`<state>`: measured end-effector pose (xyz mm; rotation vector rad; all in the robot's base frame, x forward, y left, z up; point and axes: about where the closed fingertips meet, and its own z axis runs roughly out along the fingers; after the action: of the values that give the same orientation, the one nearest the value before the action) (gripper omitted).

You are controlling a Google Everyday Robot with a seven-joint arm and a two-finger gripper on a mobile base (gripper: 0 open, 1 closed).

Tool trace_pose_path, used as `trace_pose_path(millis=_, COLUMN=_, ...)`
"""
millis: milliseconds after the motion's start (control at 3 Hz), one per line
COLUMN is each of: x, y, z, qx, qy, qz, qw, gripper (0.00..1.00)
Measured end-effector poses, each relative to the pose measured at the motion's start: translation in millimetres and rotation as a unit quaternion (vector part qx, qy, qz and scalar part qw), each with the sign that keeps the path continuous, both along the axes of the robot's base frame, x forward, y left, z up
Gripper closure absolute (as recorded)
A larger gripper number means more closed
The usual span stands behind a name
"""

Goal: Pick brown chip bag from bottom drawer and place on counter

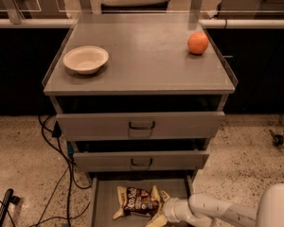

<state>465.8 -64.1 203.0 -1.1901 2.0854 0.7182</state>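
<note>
The brown chip bag (136, 202), dark brown with cream-yellow ends, lies on the floor of the open bottom drawer (104, 198) at the foot of the cabinet. My gripper (162, 209) reaches in from the lower right on a white arm and sits at the bag's right end, touching it. The counter (142, 51) is the flat grey top of the cabinet, high above the drawer.
A cream bowl (85, 59) sits on the counter's left side and an orange (198, 43) on its right rear. Two handled grey drawers (141, 125) stick out above the bottom one. Black cables (61, 164) trail on the speckled floor to the left.
</note>
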Motion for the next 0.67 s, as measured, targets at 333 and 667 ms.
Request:
trace_pose_path(millis=333, x=10.6, y=9.4, z=-2.1, qx=-0.006, qy=-0.008, qz=0.001, qw=1.0, gripper=0.0)
trace_pose_path(millis=667, x=15.0, y=13.6, z=-12.0, qx=-0.011, qy=-0.01, qz=-0.001, qw=0.9999, gripper=0.0)
